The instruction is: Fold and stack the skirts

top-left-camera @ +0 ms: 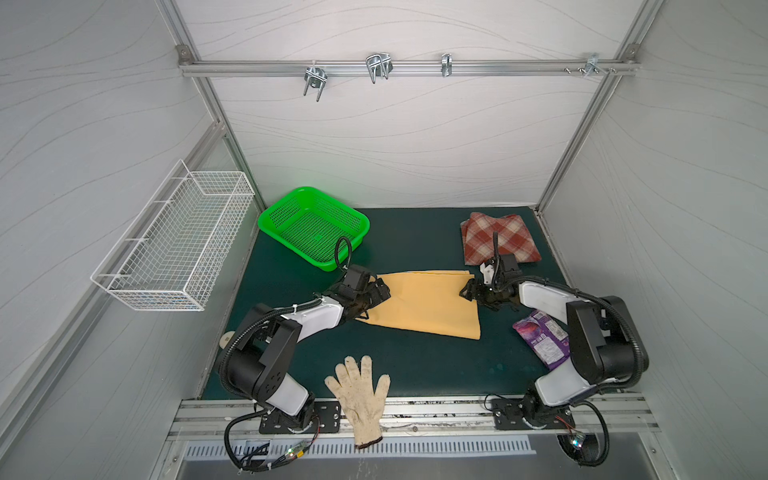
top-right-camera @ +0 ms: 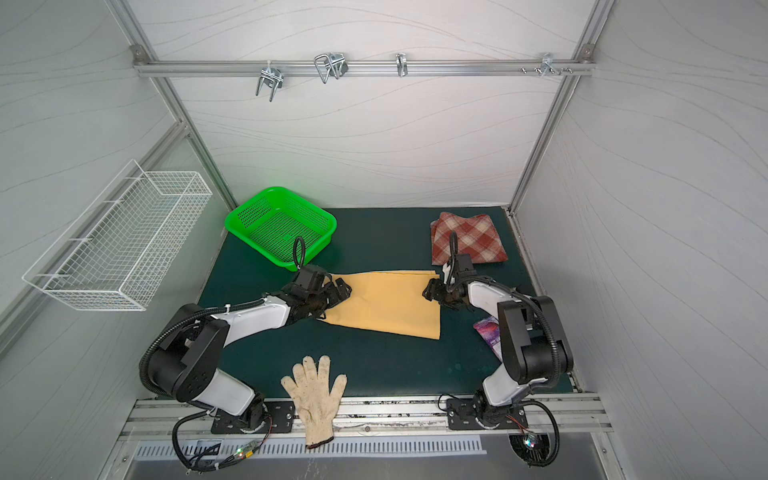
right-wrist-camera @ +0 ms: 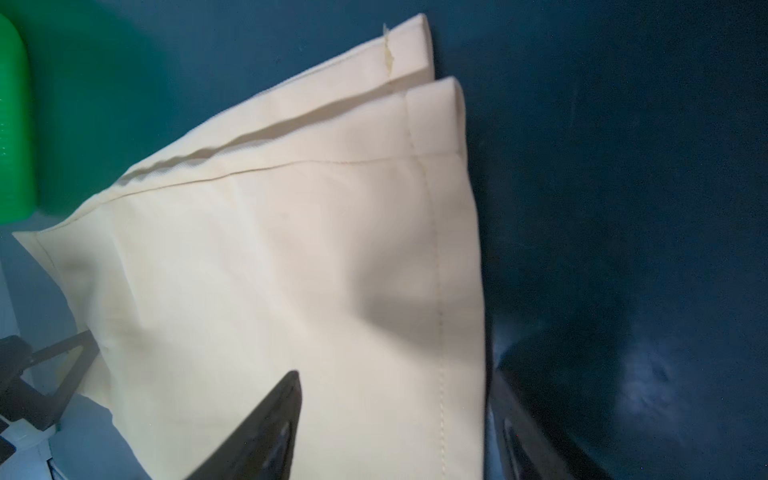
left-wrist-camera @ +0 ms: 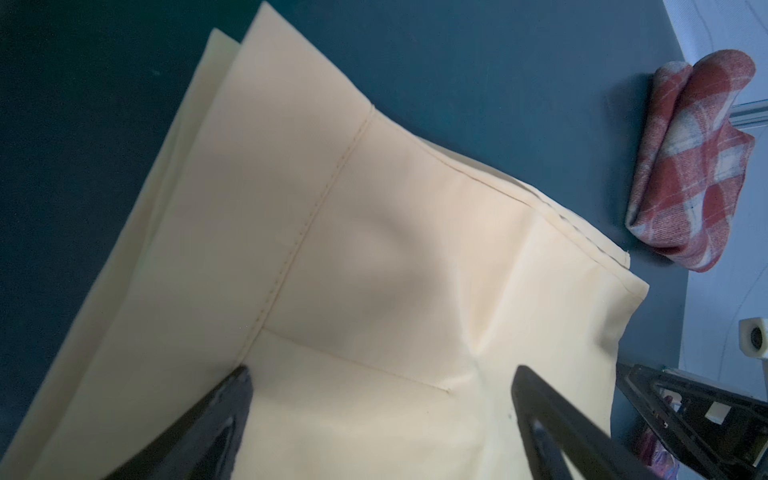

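The mustard-yellow skirt lies flat, folded in layers, in the middle of the dark green mat. My left gripper is open over its left edge, both fingers spread above the cloth. At the skirt's right edge my right gripper straddles the stitched hem, jaws apart, one finger over the cloth and one on the mat beside it. The rust-red and cream plaid skirt lies folded at the back right, untouched.
A green plastic basket stands at the back left. An off-white knitted glove hangs over the front edge. A purple packet lies by the right arm's base. A white wire basket hangs on the left wall.
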